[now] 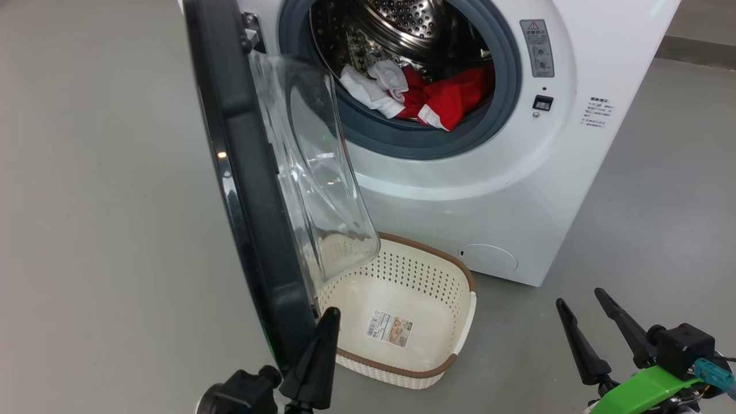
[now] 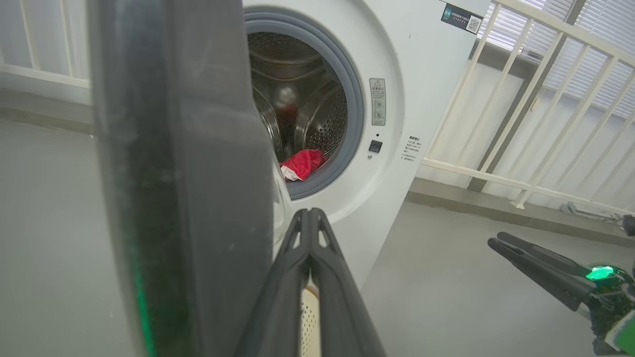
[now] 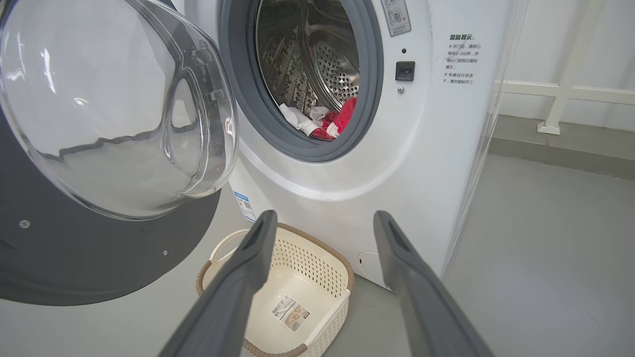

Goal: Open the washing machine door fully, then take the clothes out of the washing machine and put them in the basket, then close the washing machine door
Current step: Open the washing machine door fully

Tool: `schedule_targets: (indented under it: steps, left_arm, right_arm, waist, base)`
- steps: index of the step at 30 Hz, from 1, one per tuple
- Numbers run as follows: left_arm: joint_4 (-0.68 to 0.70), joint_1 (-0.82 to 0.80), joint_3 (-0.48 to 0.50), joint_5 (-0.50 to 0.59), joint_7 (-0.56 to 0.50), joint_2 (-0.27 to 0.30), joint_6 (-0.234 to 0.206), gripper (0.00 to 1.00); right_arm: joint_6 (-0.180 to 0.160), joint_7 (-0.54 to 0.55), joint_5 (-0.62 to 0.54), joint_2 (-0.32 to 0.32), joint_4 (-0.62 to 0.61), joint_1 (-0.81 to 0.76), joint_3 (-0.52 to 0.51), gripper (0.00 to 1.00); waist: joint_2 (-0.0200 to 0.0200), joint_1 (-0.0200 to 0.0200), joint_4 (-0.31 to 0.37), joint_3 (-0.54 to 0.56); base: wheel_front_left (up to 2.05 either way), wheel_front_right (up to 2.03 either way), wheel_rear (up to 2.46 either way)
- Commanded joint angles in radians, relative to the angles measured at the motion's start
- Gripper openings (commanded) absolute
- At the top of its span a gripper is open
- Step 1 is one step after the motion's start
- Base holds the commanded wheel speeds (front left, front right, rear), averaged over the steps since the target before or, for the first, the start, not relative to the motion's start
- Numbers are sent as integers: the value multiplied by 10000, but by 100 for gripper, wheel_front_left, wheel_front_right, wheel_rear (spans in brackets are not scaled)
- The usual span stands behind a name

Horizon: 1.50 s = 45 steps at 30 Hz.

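The washing machine (image 1: 489,190) stands with its door (image 1: 253,190) swung out, edge-on to me, the glass porthole (image 1: 310,172) bulging over the basket. Red and white clothes (image 1: 437,98) lie at the front of the steel drum, also visible as clothes (image 3: 330,124) and clothes (image 2: 302,163). The cream basket (image 1: 414,270) sits empty on the floor below the opening, a paper label on its bottom. My left gripper (image 1: 330,315) is shut on nothing, its tip close against the inner side of the door's lower rim (image 2: 173,173). My right gripper (image 1: 579,298) hangs open and empty, right of the basket (image 3: 342,270).
Grey floor (image 1: 103,230) spreads left of the door and right of the machine. A white railing (image 2: 545,99) with a low kerb runs behind the machine on its right side. The door overhangs the basket's left part.
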<state>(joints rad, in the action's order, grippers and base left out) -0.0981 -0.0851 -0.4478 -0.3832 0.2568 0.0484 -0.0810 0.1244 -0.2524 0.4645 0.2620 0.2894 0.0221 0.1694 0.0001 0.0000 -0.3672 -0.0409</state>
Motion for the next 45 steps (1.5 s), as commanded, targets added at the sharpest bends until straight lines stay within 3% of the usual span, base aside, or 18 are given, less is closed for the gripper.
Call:
schedule_targets:
  steps: [1,22,45]
  left_arm:
    - [126,-330,413,-54,49,18,-87,0]
    - [-30,306,2267,261,49,18,-70,0]
    - [-489,-320,6292,1185,49,121,574,0]
  right_arm:
    - [63,-93,-78,145,-253,180,91,100]
    - [63,-93,-50,122,-388,176,80,100]
    - [63,-93,56,408,-401,345,352,100]
  waist:
    - [-1,0,-10,-9]
    - [-1,0,-163,-19]
    - [-1,0,-113,-490]
  base:
    - [0,0,0]
    - [0,0,0]
    - [0,0,0]
